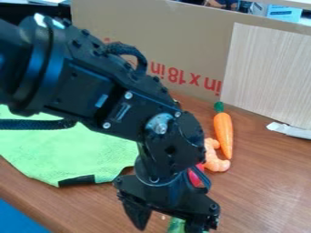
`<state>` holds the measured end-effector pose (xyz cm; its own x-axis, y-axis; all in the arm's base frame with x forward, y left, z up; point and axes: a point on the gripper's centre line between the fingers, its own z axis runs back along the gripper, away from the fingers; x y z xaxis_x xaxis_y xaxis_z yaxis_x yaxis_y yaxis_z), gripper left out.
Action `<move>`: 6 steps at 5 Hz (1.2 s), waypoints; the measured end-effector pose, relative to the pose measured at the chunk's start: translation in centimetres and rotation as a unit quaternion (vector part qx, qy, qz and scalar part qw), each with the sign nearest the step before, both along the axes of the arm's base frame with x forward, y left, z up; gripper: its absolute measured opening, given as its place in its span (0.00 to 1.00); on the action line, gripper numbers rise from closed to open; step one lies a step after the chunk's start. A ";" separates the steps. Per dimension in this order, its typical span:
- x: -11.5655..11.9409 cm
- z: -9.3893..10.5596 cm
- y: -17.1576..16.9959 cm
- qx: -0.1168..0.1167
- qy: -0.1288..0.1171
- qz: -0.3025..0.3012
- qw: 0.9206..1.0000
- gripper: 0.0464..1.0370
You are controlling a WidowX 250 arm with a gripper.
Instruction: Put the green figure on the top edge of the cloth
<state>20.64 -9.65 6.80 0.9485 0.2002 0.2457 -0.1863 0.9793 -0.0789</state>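
The black gripper point(167, 222) hangs over the table near the bottom edge of the camera view, its two fingers spread apart. Part of a green thing point(175, 226), possibly the green figure, shows between them, closer to the right finger. The rest of it is hidden or cut off by the bottom edge. A light green cloth point(79, 152) lies at the left, up and to the left of the gripper. The arm covers part of this cloth, including some of its upper side.
An orange carrot point(223, 134) with a green top lies right of the arm. Beside it are an orange shrimp-like toy point(213, 159) and a partly hidden red thing point(195, 176). A cardboard wall point(182, 41) and a pale board point(267, 73) stand behind; a white piece point(288, 130) lies far right.
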 end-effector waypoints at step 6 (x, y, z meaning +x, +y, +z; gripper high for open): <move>-0.8 0.7 -0.1 -0.016 0.001 0.018 1.000 0.34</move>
